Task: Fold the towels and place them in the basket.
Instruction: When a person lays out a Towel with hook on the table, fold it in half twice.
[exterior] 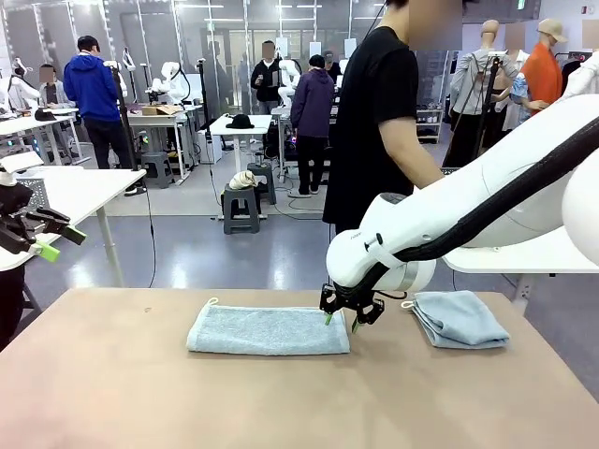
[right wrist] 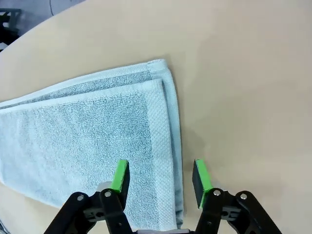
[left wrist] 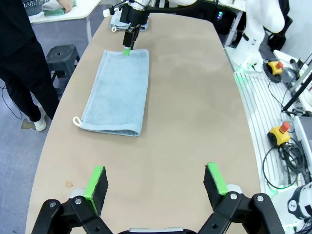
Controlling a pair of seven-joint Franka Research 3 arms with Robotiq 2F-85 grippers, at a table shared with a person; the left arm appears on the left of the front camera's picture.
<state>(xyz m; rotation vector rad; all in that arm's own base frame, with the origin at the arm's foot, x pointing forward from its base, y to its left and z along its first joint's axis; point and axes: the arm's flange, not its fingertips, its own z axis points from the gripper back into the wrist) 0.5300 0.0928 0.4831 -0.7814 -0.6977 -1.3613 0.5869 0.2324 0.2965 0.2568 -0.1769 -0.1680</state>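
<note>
Front view: right gripper [exterior: 341, 321], jaws partly open, at the right end of a half-folded towel [exterior: 267, 330] on the table [exterior: 140, 393]; a second towel [exterior: 460, 318] lies beyond. Left wrist view: left gripper [left wrist: 156, 184], wide and empty, well short of the towel [left wrist: 117, 92]. Right wrist view: pads [right wrist: 121, 175] straddle the layered edge [right wrist: 168, 146]; a shallow pinch could catch one layer only, spoiling the fold.

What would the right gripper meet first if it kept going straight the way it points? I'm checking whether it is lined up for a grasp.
Most likely the right end of the long folded light blue-grey terry towel: the open right gripper straddles its edge, though the remaining gap is unclear.
</note>
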